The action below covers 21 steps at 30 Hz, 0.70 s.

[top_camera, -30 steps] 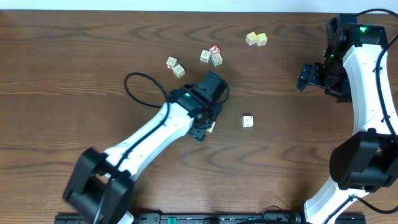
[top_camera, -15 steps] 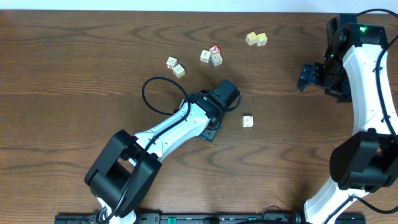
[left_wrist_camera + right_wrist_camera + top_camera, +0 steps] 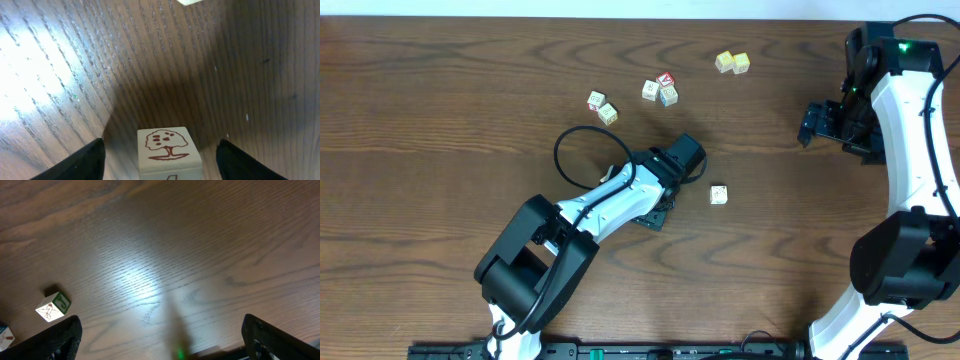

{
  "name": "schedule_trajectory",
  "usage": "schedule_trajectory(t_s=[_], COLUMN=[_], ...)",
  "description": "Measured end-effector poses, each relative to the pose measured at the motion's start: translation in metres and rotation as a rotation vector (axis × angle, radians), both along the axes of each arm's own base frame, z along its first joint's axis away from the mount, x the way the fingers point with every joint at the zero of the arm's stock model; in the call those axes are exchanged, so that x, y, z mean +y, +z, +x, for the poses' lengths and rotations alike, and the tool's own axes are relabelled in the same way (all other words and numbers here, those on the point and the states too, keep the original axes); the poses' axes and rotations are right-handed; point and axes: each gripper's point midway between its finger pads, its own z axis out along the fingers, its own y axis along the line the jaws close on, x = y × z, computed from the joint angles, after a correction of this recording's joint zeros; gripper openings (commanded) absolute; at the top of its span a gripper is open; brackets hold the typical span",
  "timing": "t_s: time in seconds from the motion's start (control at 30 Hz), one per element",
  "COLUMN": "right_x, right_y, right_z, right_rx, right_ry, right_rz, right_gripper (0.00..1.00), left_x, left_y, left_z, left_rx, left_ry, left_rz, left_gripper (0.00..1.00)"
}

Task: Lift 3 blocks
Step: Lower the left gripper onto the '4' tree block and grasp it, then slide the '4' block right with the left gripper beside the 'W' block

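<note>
A cream-white block [image 3: 169, 150] with a red-brown tree drawn on top sits on the table between the fingers of my left gripper [image 3: 161, 146]. The jaws stand open, with a gap on both sides of the block. From overhead, my left gripper [image 3: 659, 208] hides this block. Another cream block [image 3: 718, 195] lies just to its left, and its edge [image 3: 190, 1] shows in the left wrist view. More cream blocks [image 3: 608, 114] lie farther back. My right gripper [image 3: 811, 123] hangs open at the right over bare wood, with nothing between its fingers [image 3: 55, 340].
A cluster with a red-faced cube [image 3: 666, 80] lies at the back centre, beside a cream cube [image 3: 649, 91]. Two yellow-green cubes [image 3: 732, 63] lie at the back right. A green-lettered cube [image 3: 52, 306] shows in the right wrist view. A black cable [image 3: 582, 150] loops by my left arm.
My left arm has moved down and its gripper has turned a little. The right arm has not moved.
</note>
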Motion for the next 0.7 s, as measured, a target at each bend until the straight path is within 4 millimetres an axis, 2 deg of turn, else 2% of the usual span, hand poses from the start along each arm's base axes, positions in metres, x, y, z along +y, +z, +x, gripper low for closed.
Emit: schedule_trajectory(t_s=[0.07, 0.17, 0.2, 0.27, 0.4, 0.5, 0.7], right_x=[0.0000, 0.0000, 0.0000, 0.0000, 0.0000, 0.0000, 0.0001], right_y=[0.0000, 0.0000, 0.0000, 0.0000, 0.0000, 0.0000, 0.0000], right_z=[0.0000, 0.0000, 0.0000, 0.0001, 0.0001, 0.0000, 0.0000], right_rx=[0.000, 0.000, 0.000, 0.000, 0.000, 0.000, 0.000], right_ry=[0.000, 0.000, 0.000, 0.000, 0.000, 0.000, 0.000], right_rz=[0.000, 0.000, 0.000, 0.000, 0.000, 0.000, 0.000], right_gripper=[0.99, 0.99, 0.99, 0.99, 0.99, 0.99, 0.99], left_x=[-0.0001, -0.0002, -0.0004, -0.0005, -0.0006, -0.0005, -0.0006], left_y=[-0.0001, -0.0001, -0.0001, -0.0001, 0.0000, 0.0000, -0.0001], left_z=[-0.0001, -0.0001, -0.0003, -0.0004, -0.0002, -0.0002, -0.0003], left_rx=[0.001, 0.000, 0.001, 0.001, -0.001, -0.004, -0.009], left_ry=[0.000, -0.007, -0.015, -0.031, -0.099, -0.169, -0.344], left_rz=[-0.001, 0.000, 0.000, 0.003, 0.017, 0.031, 0.066], left_gripper=[0.68, 0.57, 0.51, 0.48, 0.47, 0.39, 0.39])
